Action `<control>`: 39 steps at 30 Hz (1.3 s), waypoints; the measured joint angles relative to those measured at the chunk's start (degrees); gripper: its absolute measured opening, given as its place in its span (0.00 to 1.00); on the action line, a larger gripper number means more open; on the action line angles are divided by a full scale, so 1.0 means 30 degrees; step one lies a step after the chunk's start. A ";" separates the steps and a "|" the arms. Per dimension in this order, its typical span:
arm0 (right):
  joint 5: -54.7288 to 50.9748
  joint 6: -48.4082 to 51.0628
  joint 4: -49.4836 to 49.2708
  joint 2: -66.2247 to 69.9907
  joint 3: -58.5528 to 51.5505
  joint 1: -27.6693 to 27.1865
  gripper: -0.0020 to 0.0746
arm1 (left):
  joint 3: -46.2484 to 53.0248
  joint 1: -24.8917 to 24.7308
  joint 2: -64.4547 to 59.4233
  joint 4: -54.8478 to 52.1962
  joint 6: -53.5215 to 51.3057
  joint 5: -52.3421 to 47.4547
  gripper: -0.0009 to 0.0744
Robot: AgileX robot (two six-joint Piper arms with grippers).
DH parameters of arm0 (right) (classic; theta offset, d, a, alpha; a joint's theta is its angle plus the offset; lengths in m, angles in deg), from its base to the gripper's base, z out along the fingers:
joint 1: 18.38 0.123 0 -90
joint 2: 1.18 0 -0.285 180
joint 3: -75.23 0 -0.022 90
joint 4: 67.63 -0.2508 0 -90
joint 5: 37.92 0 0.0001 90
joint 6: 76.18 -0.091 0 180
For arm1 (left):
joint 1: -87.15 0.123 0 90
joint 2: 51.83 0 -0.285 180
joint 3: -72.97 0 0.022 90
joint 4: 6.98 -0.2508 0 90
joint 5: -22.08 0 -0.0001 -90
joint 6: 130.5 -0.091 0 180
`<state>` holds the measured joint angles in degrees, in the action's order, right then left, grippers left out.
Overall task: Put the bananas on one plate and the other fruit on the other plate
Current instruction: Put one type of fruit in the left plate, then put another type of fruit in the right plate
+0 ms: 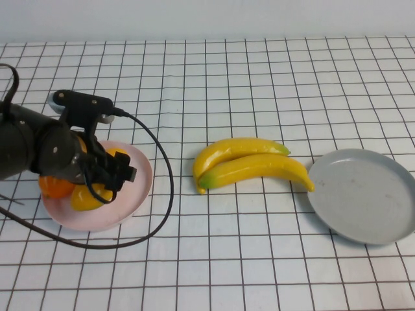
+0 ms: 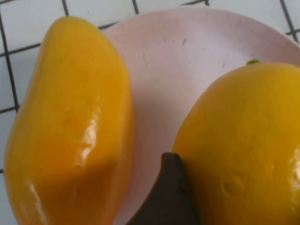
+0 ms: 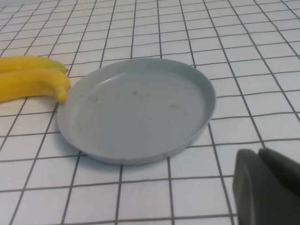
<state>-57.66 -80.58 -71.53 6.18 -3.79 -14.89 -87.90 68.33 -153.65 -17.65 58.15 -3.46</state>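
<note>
Two bananas (image 1: 241, 151) (image 1: 259, 170) lie side by side at mid-table, left of the empty grey plate (image 1: 363, 194). Their ends also show beside the plate in the right wrist view (image 3: 28, 84). The pink plate (image 1: 139, 188) holds two mango-like fruits. My left gripper (image 1: 107, 178) reaches down over this plate and straddles the yellower fruit (image 1: 87, 197). The left wrist view shows one dark finger (image 2: 166, 197) pressed against that fruit (image 2: 243, 140), the other fruit (image 2: 70, 126) lying beside it. The orange fruit (image 1: 55, 186) is partly hidden by the arm. My right gripper (image 3: 259, 152) is shut near the grey plate (image 3: 136, 112).
A black cable (image 1: 165, 194) loops from the left arm over the table, right of the pink plate and along its front. The table is a white cloth with a dark grid.
</note>
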 joint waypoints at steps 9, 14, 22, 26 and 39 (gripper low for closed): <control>0.0000 0.0000 0.0000 0.0000 0.0000 0.0000 0.01 | 0.0000 0.0030 -0.0209 -0.1196 0.0232 0.0160 0.72; 0.0000 0.0000 0.0000 0.0000 0.0000 0.0000 0.01 | 0.0000 0.0030 -0.0209 -0.1305 0.0260 -0.0038 0.78; 0.0000 0.0000 0.0000 0.0000 0.0000 0.0000 0.01 | 0.0000 0.0030 -0.0084 -0.1234 0.0192 -0.0910 0.90; 0.0000 0.0000 0.0000 0.0000 0.0000 0.0000 0.01 | 0.0000 0.0030 0.0996 -0.1234 0.0229 -0.1386 0.90; 0.0000 0.0000 0.0000 0.0000 0.0000 0.0000 0.01 | 0.1365 -0.1853 1.0684 -0.0531 0.0140 -0.1926 0.13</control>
<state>-57.66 -80.58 -71.53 6.18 -3.79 -14.89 -83.80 62.77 -121.60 -19.24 58.56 -9.23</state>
